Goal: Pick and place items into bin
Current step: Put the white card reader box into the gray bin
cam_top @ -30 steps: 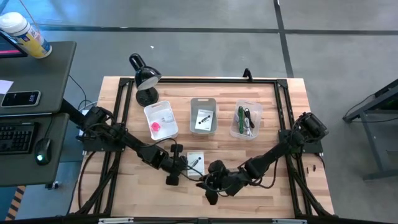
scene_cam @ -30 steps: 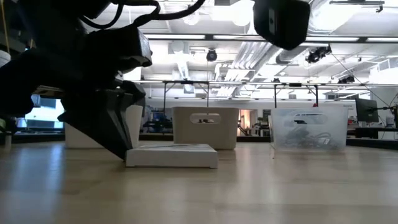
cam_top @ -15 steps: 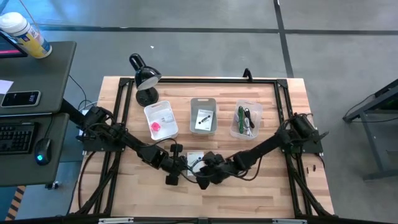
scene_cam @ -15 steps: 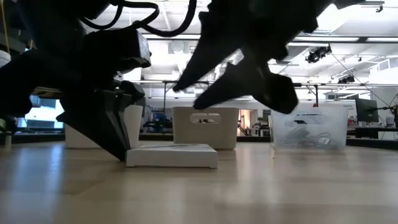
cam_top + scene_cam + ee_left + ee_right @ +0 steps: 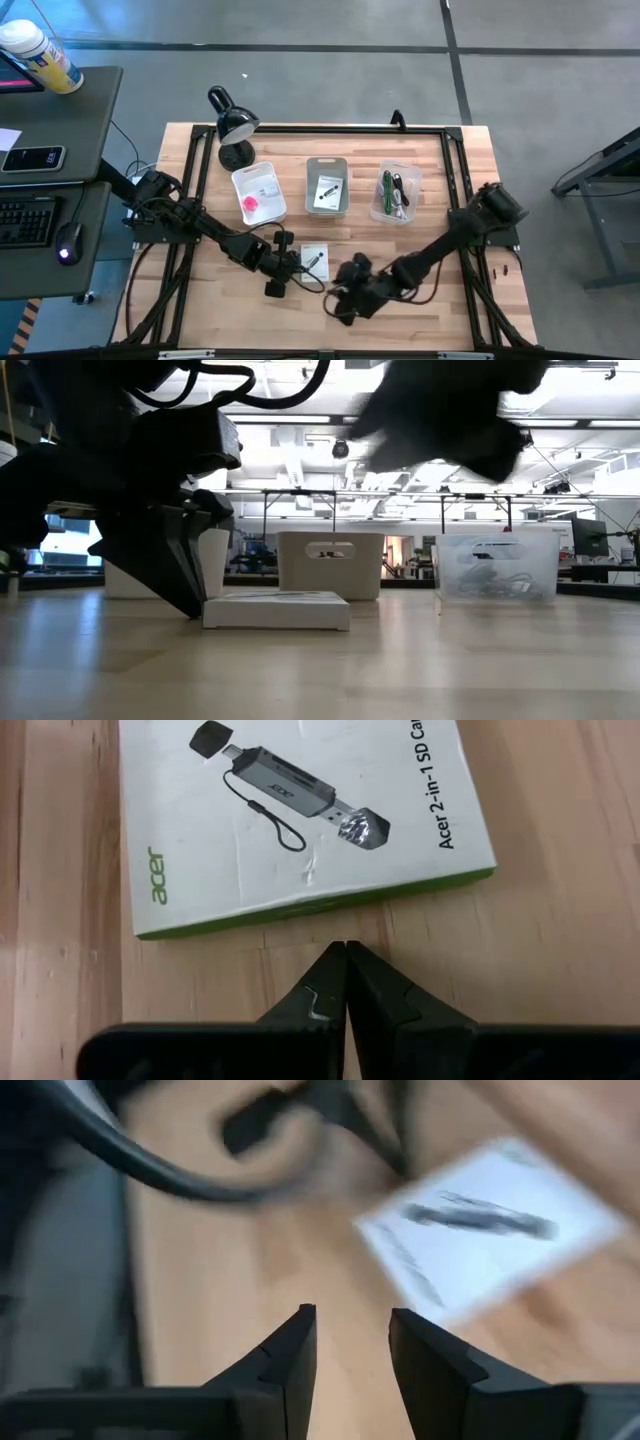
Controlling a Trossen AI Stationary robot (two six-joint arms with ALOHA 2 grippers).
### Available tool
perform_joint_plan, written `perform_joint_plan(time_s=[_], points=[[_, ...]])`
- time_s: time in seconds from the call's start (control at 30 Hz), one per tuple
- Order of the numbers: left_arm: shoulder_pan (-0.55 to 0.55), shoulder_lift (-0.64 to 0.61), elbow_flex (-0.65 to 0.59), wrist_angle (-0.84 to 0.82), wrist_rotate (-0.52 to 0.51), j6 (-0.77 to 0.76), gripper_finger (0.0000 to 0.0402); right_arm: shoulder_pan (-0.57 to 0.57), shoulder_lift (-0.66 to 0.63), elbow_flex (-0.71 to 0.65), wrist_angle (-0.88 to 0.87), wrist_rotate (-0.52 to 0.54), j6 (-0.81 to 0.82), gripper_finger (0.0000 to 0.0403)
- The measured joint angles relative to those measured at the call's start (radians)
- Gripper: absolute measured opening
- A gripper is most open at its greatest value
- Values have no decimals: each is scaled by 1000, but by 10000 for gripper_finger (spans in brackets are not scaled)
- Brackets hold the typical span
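A white flat packet (image 5: 314,258) with a picture of a dark card reader lies flat on the wooden table, and the left wrist view shows its green edge (image 5: 300,915). My left gripper (image 5: 294,266) stands at table height on the packet's left side, shut, with its tips (image 5: 345,952) just short of that edge. My right gripper (image 5: 342,300) hovers above the table, nearer the near edge than the packet. It is open and blurred, and the packet (image 5: 500,1230) lies ahead of it.
Three bins stand in a row farther back. A white bin (image 5: 258,193) holds a pink cube, a grey bin (image 5: 327,186) holds another packet, and a clear bin (image 5: 395,192) holds cords. A black lamp (image 5: 233,125) stands at the far left, and a black frame runs round the table's edges.
My right gripper swung down and toward the packet, then drew back toward the near edge and up again. The packet has stayed in place.
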Motion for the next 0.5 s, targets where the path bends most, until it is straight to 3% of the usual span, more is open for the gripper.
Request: perform_joint_plan(time_s=[0.2, 0.5], points=[[0, 0, -1, 7, 5, 1, 0, 20, -125, -1, -397, 156, 125, 119], [1, 1, -2, 20, 8, -1, 0, 3, -267, -1, -423, 167, -98, 82]])
